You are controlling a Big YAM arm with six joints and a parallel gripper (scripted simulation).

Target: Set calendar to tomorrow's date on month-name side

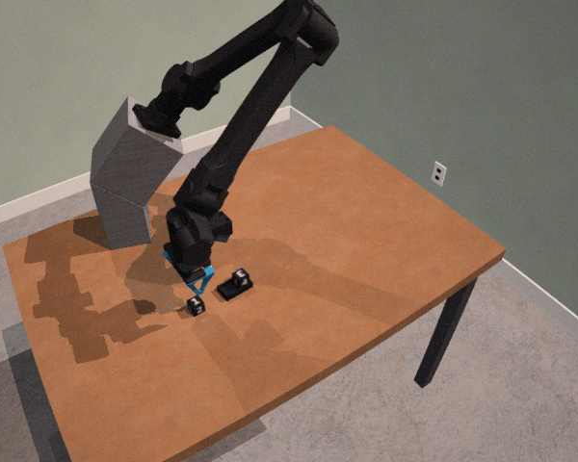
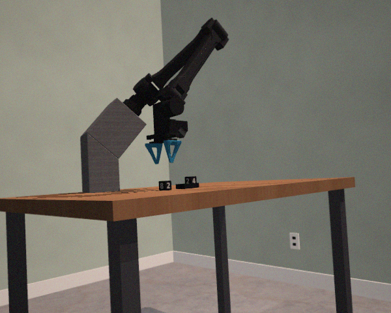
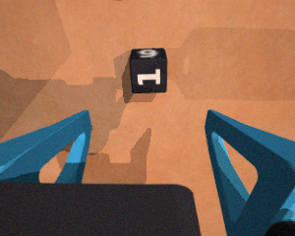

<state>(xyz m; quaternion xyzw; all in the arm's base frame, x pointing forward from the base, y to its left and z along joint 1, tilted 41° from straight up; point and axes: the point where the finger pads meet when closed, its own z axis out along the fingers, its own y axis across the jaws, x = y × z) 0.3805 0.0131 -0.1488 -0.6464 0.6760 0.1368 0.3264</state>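
Note:
A loose black cube [image 1: 196,305] [image 2: 165,185] [image 3: 148,74] stands flat on the table beside the tray, with a 1 on top. Its sides show an 8 and an upright 2 in the exterior view, and a 6 or 9 in the wrist view. The small black tray [image 1: 225,290] [image 2: 181,186] lies flat on the table. The other cube [image 1: 240,277] [image 2: 190,180] stands in one end of it, a 3 on top, a 2 and a 4 on its sides in the exterior view. My gripper [image 2: 163,163] [image 3: 147,118] is open and empty, above the table near the loose cube.
The grey arm stand [image 1: 124,198] [image 2: 101,162] is at the back left of the wooden table [image 1: 358,214] [image 2: 54,208]. The tray's other end holds no cube. The arm's shadows fall across the table around the loose cube.

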